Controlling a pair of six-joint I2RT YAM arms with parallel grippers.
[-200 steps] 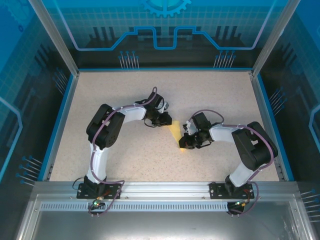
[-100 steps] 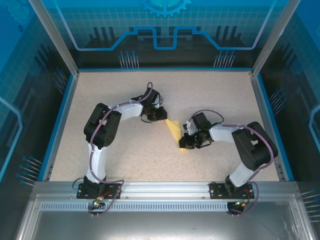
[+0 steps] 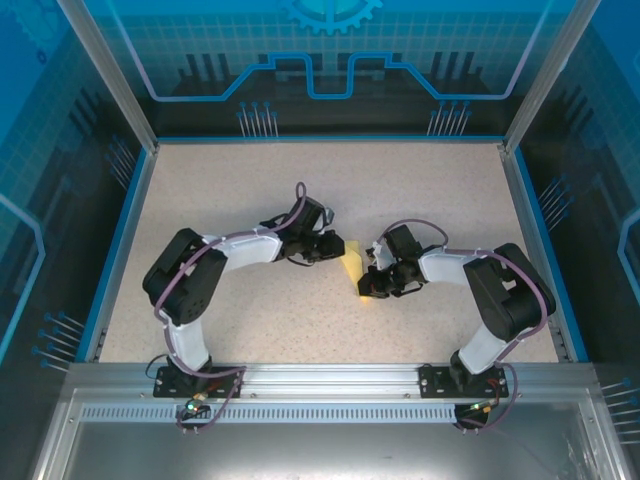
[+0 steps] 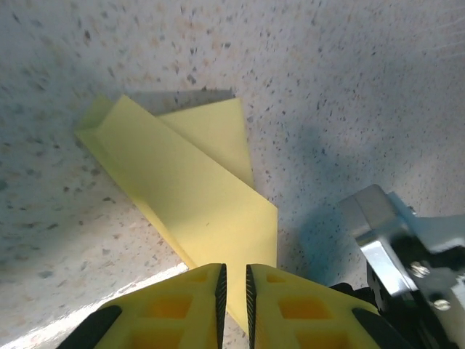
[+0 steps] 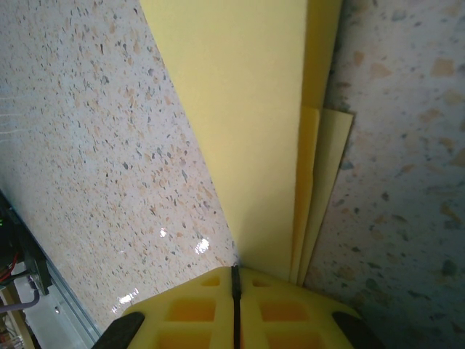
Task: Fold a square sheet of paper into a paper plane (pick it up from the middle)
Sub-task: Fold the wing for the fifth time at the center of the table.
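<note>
On the table (image 3: 220, 200), the folded paper (image 3: 352, 268) is clamped by the right gripper (image 5: 235, 270). The left gripper (image 4: 233, 267) is seen nearly closed; it holds nothing.

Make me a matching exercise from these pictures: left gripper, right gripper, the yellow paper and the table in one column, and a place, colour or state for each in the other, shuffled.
1 left gripper
2 right gripper
3 folded paper sheet
4 table

A speckled beige
B closed on the paper's near end
C pale yellow, creased
D at the paper's far end, jaws nearly together

Pairs: 1-D, 2-B, 3-C, 4-A
</note>
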